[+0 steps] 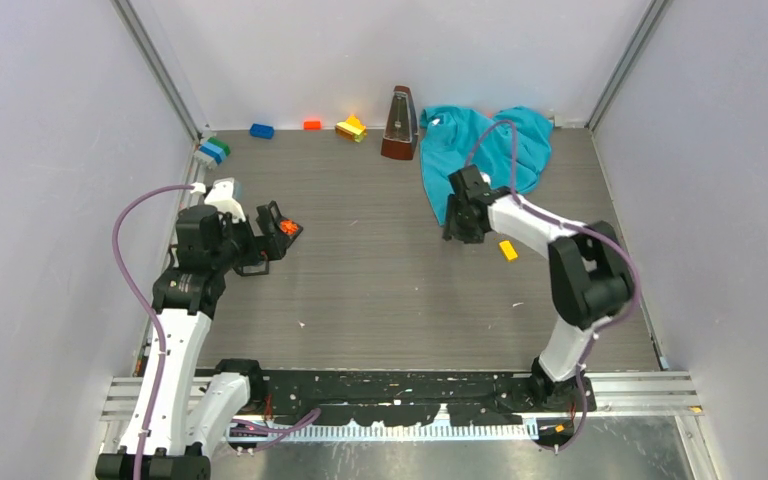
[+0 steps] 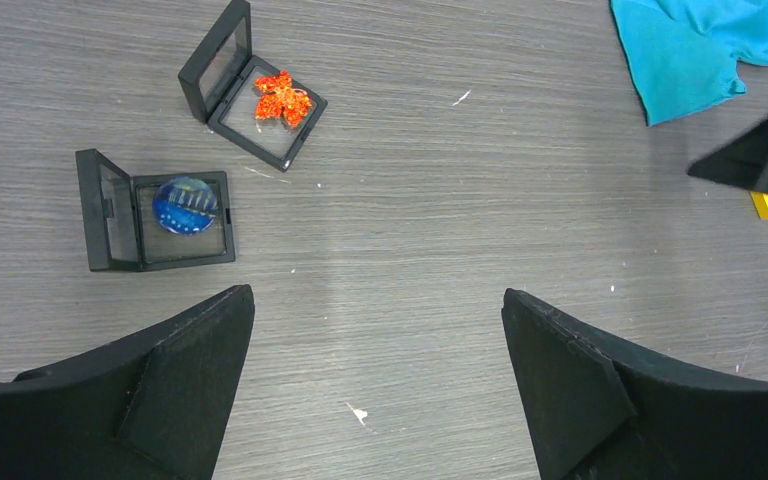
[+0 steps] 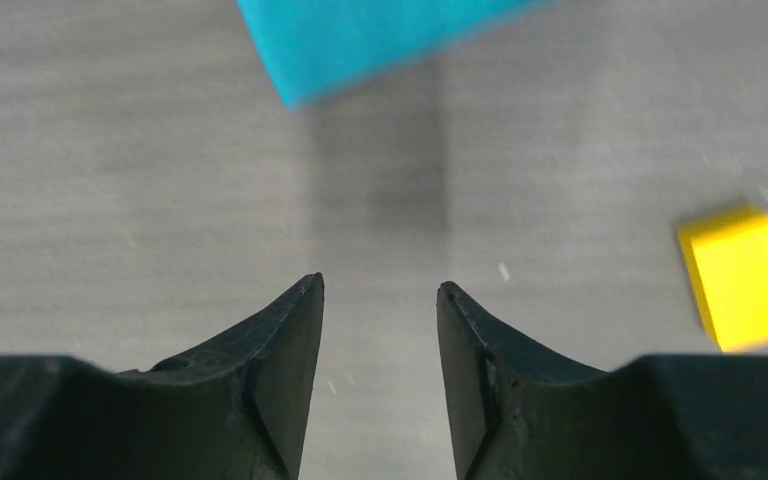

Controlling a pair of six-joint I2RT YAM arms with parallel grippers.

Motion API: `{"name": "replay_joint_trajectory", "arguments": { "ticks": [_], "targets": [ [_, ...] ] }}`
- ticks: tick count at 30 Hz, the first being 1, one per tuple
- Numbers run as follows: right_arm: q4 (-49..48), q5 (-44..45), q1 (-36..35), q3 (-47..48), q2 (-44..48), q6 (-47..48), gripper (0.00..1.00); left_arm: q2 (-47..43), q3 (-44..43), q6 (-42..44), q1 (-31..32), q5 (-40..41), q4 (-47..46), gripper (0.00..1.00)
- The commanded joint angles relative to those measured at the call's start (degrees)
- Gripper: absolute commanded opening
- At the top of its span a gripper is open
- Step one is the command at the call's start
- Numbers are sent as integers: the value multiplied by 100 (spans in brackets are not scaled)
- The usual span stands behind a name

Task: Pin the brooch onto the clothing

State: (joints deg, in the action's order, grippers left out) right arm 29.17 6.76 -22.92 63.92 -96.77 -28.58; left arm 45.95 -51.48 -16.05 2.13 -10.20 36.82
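Looking down from the top cam: teal-blue soft-fabric short-sleeved T-shirt (image 1: pixel 485 150) lies crumpled at far right of the grey worktop (image 1: pixel 360 290), nothing pinned on it as far as shows. So task reads as barely begun: brooch pick-up, carry and pinning all left. Left end effector (image 1: pixel 265 240) hangs over the cases at left; right end effector (image 1: pixel 460 222) sits at the shirt's near edge, small yellow block (image 1: pixel 507 250) near it. Left wrist cam: fingers spread wide, empty; beyond them two open black display cases (image 2: pixel 110 225), one w/ glittery orange maple-leaf brooch (image 2: pixel 282 97), other w/ round blue brooch (image 2: pixel 185 205); can't tell which is meant. Right wrist cam: fingers parted, narrow gap, gripping nothing; shirt corner ahead, untouched. No brand or writing legible in any view.
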Motion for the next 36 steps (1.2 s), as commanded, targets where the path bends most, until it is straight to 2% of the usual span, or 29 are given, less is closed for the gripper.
{"name": "replay_joint_trajectory", "arguments": {
  "ticks": [1, 9, 13, 22, 28, 31, 33, 36],
  "targets": [
    [-182, 540, -250, 1070, -964, 323, 48, -40, 13, 85, 5, -152, -135, 99],
    [192, 935, -363, 2374, -2374, 576, 48, -76, 42, 102, 4, -222, -150, 99],
    [317, 1046, -363, 2779, -2686, 571, 48, -74, 46, 102, 2, -245, -160, 98],
    [579, 1460, -347, 3055, -2949, 515, 46, -78, 51, 103, 4, -246, -140, 98],
    [581, 1500, -304, 3173, -3024, 626, 24, -79, 51, 105, 6, -224, -127, 98],
    [627, 1507, -301, 3270, -3024, 720, 3, -61, 51, 111, 4, -216, -123, 98],
    [654, 1547, -300, 3254, -2943, 745, 1, -53, 51, 111, 1, -210, -124, 98],
    [311, 1455, -332, 2708, -2453, 715, 1, -70, 62, 219, 4, -466, -158, 98]
  ]
}}
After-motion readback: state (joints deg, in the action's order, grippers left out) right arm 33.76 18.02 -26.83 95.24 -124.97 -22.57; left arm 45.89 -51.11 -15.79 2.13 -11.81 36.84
